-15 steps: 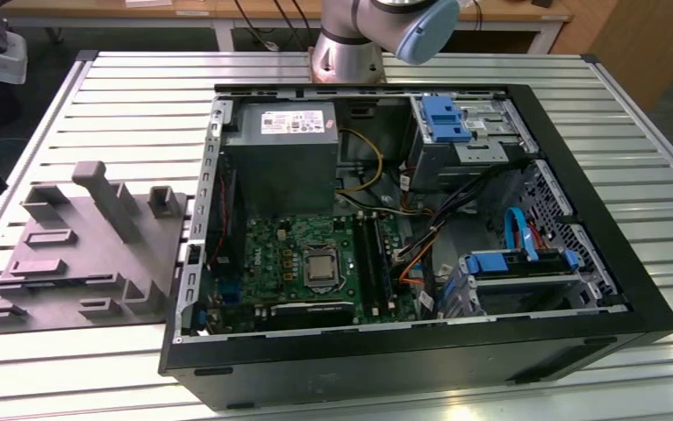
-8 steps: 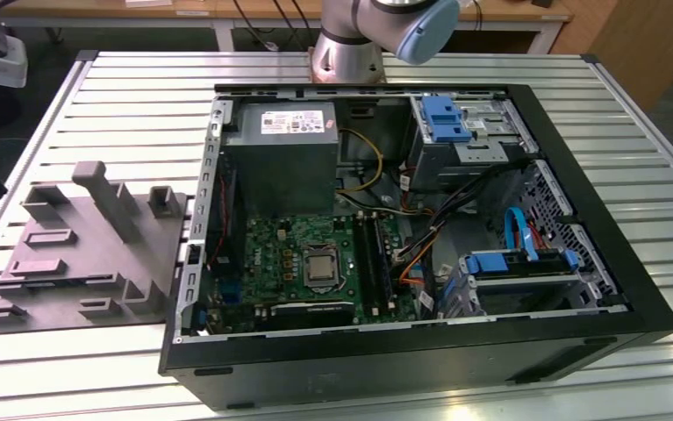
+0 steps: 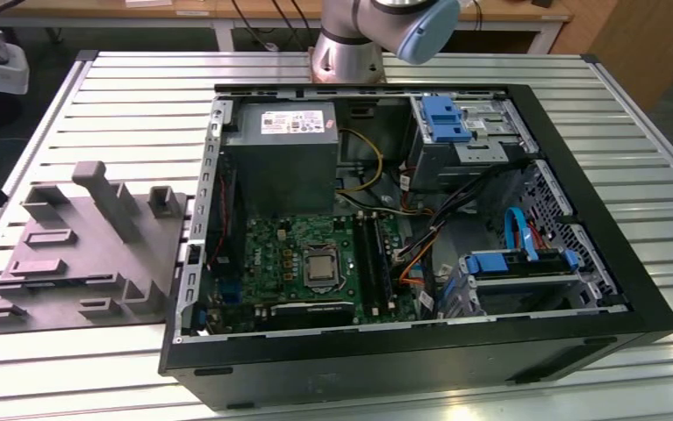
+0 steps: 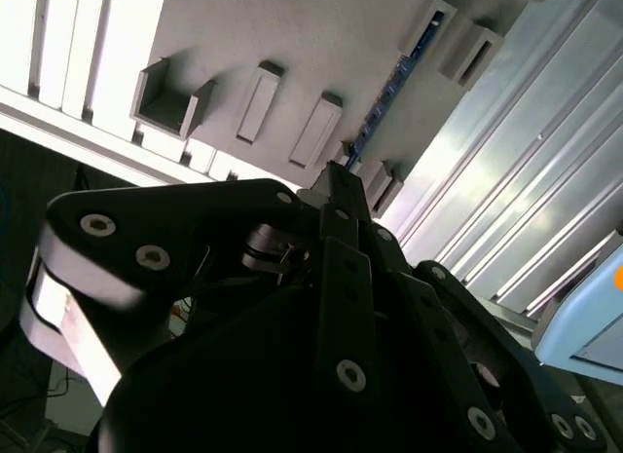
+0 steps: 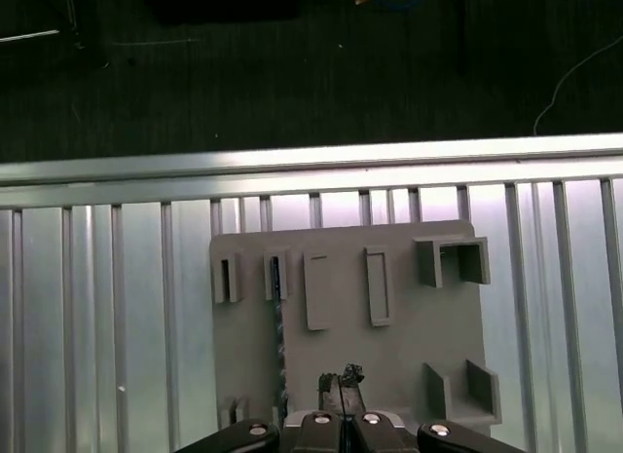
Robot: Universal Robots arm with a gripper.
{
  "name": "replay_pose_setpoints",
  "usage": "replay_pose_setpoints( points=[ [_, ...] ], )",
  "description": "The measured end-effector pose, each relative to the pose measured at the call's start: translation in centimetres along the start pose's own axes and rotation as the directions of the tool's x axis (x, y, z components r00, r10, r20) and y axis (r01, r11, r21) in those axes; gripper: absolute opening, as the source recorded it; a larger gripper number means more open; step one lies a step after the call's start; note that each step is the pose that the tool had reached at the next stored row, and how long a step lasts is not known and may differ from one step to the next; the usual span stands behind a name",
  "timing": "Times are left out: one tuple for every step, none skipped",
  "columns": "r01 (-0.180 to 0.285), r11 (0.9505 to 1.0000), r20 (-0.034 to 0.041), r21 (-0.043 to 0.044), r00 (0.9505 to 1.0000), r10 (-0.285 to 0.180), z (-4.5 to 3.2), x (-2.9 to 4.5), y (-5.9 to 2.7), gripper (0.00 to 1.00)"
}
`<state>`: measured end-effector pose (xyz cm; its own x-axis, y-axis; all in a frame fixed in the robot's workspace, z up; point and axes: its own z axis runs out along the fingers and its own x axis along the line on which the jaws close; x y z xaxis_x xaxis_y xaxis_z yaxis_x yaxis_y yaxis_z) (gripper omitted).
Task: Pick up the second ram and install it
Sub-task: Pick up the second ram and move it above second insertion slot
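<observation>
The second ram (image 5: 278, 326) is a thin dark-blue stick standing on edge in a slot of the grey holder plate (image 5: 409, 326). In the second wrist view the second ram (image 4: 389, 93) runs across that plate just past the black fingertips (image 4: 336, 180). My gripper (image 5: 341, 383) hangs above the plate, a little to one side of the stick and not touching it. Its fingers are shut together with nothing between them. The grey holder plate (image 3: 79, 254) lies at the exterior view's left of the open computer case (image 3: 418, 351).
Inside the case are the green motherboard (image 3: 301, 263) with long black memory slots (image 3: 368, 250), a grey power-supply box (image 3: 280, 149), blue drive brackets (image 3: 444, 118) and loose cables. Everything sits on a ribbed metal table (image 3: 617, 114). The arm's base (image 3: 348, 48) stands behind the case.
</observation>
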<state>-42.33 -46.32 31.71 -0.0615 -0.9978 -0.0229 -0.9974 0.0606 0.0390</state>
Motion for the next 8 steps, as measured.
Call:
replay_pose_setpoints(
  points=[
    [0.007, 1.0000, -0.0002, -0.0001, 1.0000, -0.007, 0.08, 0.07, -0.01, 0.10],
    [0.014, 0.9999, -0.0005, -0.0003, 0.9999, -0.014, 0.18, 0.15, -0.01, 0.10],
    [0.019, 0.9998, -0.0008, -0.0004, 0.9998, -0.019, 0.26, 0.26, -0.01, 0.10],
    [0.021, 0.9998, -0.0008, -0.0005, 0.9998, -0.021, 0.37, 0.39, 0.00, 0.10],
    [0.022, 0.9997, -0.0008, -0.0005, 0.9997, -0.022, 0.48, 0.51, 0.01, 0.10],
    [0.023, 0.9997, -0.0008, -0.0004, 0.9997, -0.023, 0.58, 0.62, 0.03, 0.10],
    [0.023, 0.9997, -0.0009, -0.0005, 0.9997, -0.023, 0.68, 0.72, 0.04, 0.10],
    [0.023, 0.9997, -0.0010, -0.0007, 0.9997, -0.023, 0.77, 0.84, 0.04, 0.10]
  ],
)
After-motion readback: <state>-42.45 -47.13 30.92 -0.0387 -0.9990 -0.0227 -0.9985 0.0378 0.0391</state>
